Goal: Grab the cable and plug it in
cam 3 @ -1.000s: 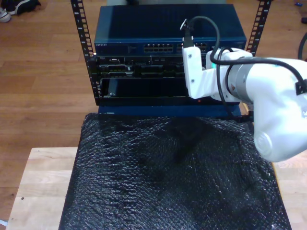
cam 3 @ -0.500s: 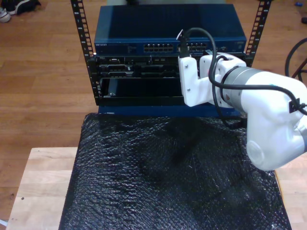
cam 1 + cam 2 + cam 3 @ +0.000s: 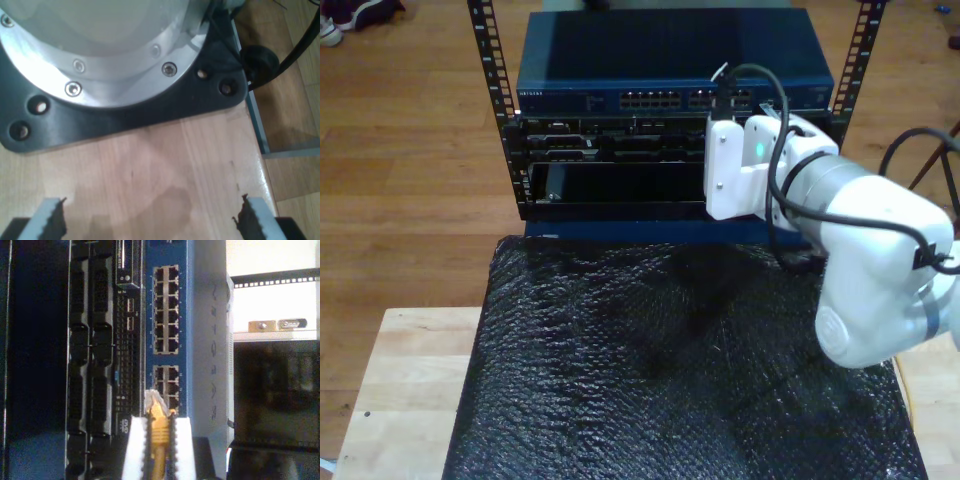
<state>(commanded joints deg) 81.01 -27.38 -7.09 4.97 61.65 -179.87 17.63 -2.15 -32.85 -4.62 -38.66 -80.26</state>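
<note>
The cable (image 3: 158,432) is yellow-orange, and its clear plug (image 3: 152,400) sticks out past the fingertips. My second gripper (image 3: 158,426) is shut on it between white fingers (image 3: 134,445). The plug's tip points at a block of ports (image 3: 166,385) on the blue switch (image 3: 181,315); I cannot tell whether it touches. In the exterior view the second arm (image 3: 865,230) reaches from the exterior view's right to the switch (image 3: 580,95) in the rack. My first gripper (image 3: 150,220) is open over bare wood, nothing between its fingers (image 3: 50,222).
Black rack units (image 3: 610,150) sit under the switch between two rack rails (image 3: 490,60). A black bubble-wrap mat (image 3: 650,370) covers the wooden table (image 3: 400,380). An arm's round base (image 3: 110,55) and a black cable (image 3: 295,45) lie ahead of my first gripper.
The second arm has swung its elbow lower and toward the exterior view's left. Its wrist has stayed in front of the switch's ports, ending slightly lower in the exterior view.
</note>
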